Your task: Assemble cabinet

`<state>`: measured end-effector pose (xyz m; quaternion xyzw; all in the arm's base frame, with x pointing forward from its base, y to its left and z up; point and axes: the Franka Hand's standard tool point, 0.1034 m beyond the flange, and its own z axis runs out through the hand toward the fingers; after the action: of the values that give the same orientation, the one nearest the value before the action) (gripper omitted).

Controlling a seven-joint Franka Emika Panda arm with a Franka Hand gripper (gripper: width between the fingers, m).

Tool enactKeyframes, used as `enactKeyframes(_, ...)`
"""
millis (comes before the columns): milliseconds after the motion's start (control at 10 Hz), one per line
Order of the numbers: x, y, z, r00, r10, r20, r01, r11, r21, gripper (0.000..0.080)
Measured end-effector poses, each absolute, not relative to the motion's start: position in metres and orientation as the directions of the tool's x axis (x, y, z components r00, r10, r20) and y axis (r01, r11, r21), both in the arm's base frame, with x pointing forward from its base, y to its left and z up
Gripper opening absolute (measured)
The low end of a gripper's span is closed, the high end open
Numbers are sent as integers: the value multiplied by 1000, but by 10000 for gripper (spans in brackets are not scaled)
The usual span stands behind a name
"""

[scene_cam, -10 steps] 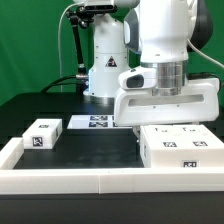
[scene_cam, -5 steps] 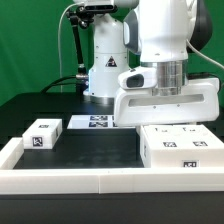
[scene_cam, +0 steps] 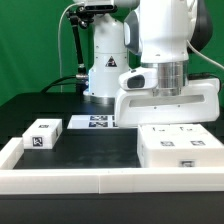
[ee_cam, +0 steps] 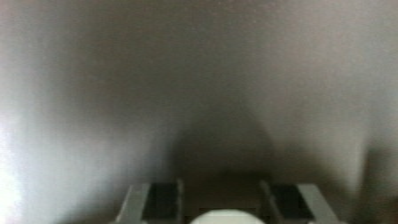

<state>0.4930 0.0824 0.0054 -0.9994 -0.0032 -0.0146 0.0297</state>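
Cabinet (scene_cam: 182, 146), set on the table (scene_cam: 100, 152) at the exterior view's right beneath the gripper (ee_cam: 221, 190), has been shifted slightly toward that view's left. Whether it is grasped cannot be told, but repositioning seems begun.

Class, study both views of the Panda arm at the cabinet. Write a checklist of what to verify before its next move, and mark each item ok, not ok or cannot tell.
1. Gripper close to the cabinet: ok, in the exterior view the hand sits just above its top.
2. Jaws open or shut: cannot tell. The wrist view is blurred and the exterior view hides the fingertips.
3. Cabinet flat on the table: ok.
4. Small tagged block apart from the cabinet, at the exterior view's left: ok.
5. Marker board with its tags in sight: ok.
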Motion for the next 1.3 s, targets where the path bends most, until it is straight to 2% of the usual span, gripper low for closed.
enactKeyframes(200, 493, 82, 5, 1000, 10, 29, 12, -998, -59, 156)
enactKeyframes(300, 492, 82, 5, 999, 14, 29, 15, -998, -59, 48)
enactKeyframes(700, 492, 81, 6, 999, 31, 24, 33, -998, -58, 3)
enactKeyframes(1200, 499, 79, 64, 997, 78, -22, 77, -996, -46, 2)
enactKeyframes(1300, 502, 81, 72, 997, 82, -11, 82, -996, -45, 2)
